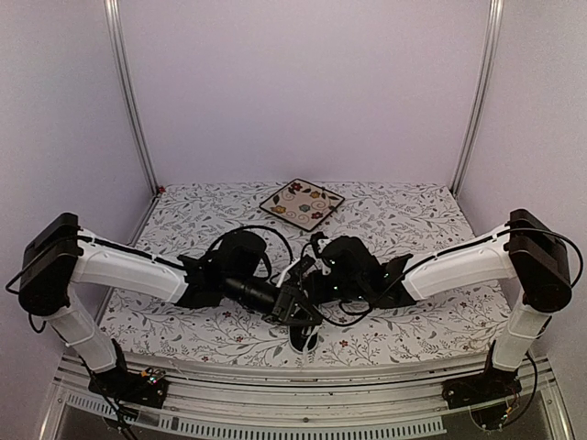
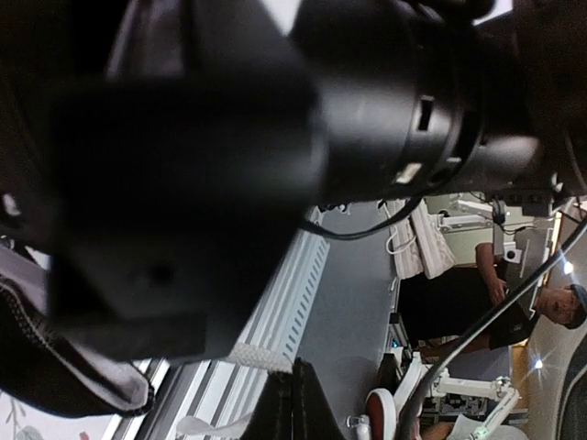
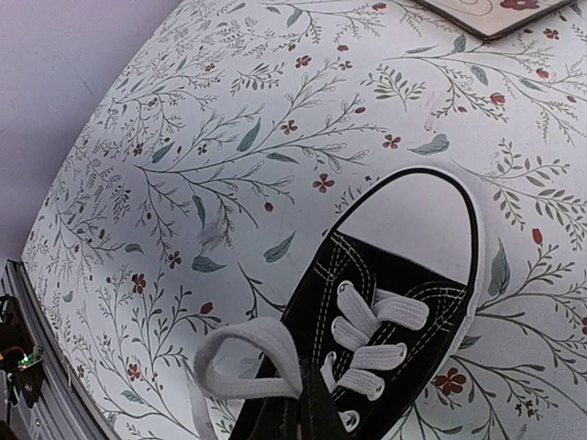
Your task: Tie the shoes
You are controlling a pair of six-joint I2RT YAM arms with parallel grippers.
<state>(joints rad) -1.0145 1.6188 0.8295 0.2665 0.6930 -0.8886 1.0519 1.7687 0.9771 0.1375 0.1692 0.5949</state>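
Note:
The black sneaker [image 3: 394,302], with white toe cap and white laces, lies on the floral cloth, toe pointing away in the right wrist view. My right gripper [image 3: 298,412] is shut on a loop of white lace [image 3: 243,357] just above the shoe's lace rows. My left gripper [image 2: 292,403] is shut on another stretch of white lace [image 2: 252,357], with the shoe's black canvas [image 2: 55,367] at lower left. In the top view both grippers, left [image 1: 289,307] and right [image 1: 316,275], meet over the shoe [image 1: 307,341], which is mostly hidden beneath them.
A square floral plate [image 1: 301,203] sits at the back middle of the table; its corner shows in the right wrist view [image 3: 495,14]. The right arm's black body [image 2: 367,110] fills the upper left wrist view. The table's front rail [image 1: 303,403] is close to the shoe.

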